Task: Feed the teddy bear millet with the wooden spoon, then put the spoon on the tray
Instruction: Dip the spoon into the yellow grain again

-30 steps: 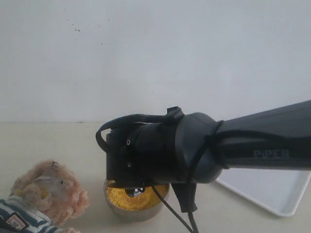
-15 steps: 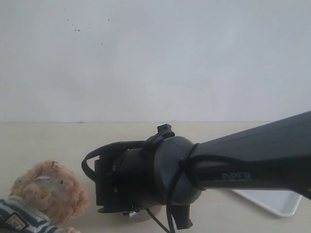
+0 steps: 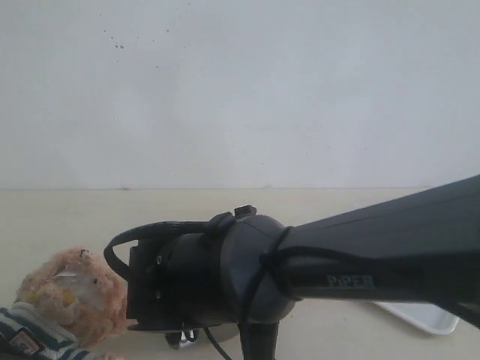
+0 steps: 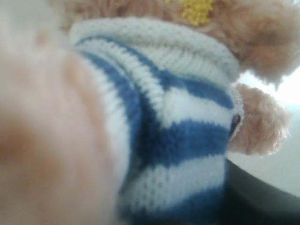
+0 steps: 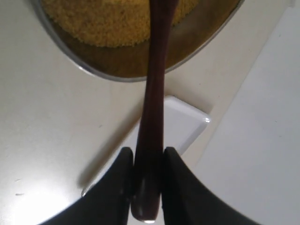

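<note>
The teddy bear (image 3: 67,292) sits at the lower left, with yellow grains on its muzzle. Its navy-and-white striped shirt (image 4: 187,136) fills the left wrist view, pressed between my left gripper's jaws. Only a dark edge of that gripper shows. My right gripper (image 5: 146,161) is shut on the handle of the wooden spoon (image 5: 154,93). The handle runs out over the steel bowl (image 5: 93,72) of millet (image 5: 112,18), and the spoon's own bowl is out of frame. In the exterior view my right arm (image 3: 225,277) hangs just right of the bear and hides spoon and millet.
The white tray (image 3: 424,319) lies at the right behind the arm, and one rounded corner (image 5: 180,124) shows beneath the spoon handle. A sliver of the steel bowl (image 3: 180,339) peeks out under the wrist. A pale wall closes the back.
My right arm has swung left and lower toward the bear, now covering the bowl and millet in the exterior view. The bear has stayed put.
</note>
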Controlling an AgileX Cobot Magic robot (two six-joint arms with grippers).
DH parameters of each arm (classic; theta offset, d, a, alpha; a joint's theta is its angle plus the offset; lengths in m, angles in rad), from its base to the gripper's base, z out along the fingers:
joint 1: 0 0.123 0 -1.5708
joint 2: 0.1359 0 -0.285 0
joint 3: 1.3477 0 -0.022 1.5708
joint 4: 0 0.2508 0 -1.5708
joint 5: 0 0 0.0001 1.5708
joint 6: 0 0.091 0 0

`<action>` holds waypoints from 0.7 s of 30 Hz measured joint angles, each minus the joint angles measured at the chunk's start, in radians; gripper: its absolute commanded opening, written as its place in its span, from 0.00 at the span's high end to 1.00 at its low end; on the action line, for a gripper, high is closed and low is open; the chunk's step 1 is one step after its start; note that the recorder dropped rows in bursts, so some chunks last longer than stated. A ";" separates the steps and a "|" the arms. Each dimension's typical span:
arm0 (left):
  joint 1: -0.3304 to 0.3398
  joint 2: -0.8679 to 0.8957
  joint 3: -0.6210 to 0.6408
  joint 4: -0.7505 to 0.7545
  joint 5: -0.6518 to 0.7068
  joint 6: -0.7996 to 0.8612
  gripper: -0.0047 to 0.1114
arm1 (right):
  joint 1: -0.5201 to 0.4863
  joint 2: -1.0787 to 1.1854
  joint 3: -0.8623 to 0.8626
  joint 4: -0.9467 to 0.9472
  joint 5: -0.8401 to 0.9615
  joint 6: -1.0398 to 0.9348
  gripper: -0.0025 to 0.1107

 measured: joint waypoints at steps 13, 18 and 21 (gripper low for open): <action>0.000 0.000 0.000 0.000 0.000 0.000 0.91 | -0.007 -0.004 -0.026 0.117 0.002 -0.007 0.98; 0.000 0.000 0.000 0.000 0.000 0.000 0.91 | -0.029 -0.021 -0.026 0.167 -0.002 -0.007 0.98; 0.000 0.000 0.000 0.000 0.000 0.000 0.91 | -0.039 -0.038 -0.026 0.172 -0.002 -0.007 0.98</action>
